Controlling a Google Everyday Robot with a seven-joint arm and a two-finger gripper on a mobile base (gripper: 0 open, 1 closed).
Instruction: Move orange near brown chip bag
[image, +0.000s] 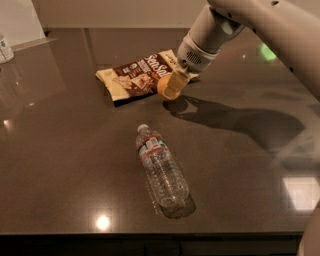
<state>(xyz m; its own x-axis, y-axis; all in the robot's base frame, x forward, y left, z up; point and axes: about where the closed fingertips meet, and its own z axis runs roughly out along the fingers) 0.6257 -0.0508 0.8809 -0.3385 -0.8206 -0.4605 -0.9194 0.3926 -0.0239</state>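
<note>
The brown chip bag (137, 74) lies flat on the dark table at the back middle. The orange (163, 85) sits between the fingers of my gripper (169, 89), just off the bag's right front edge and low over the table. The gripper is opening around the orange and partly hides it. My arm reaches in from the upper right.
A clear plastic water bottle (161, 166) lies on its side in the front middle of the dark table (60, 150). A small white container (6, 49) stands at the far left edge. The arm's shadow falls to the right of the bag.
</note>
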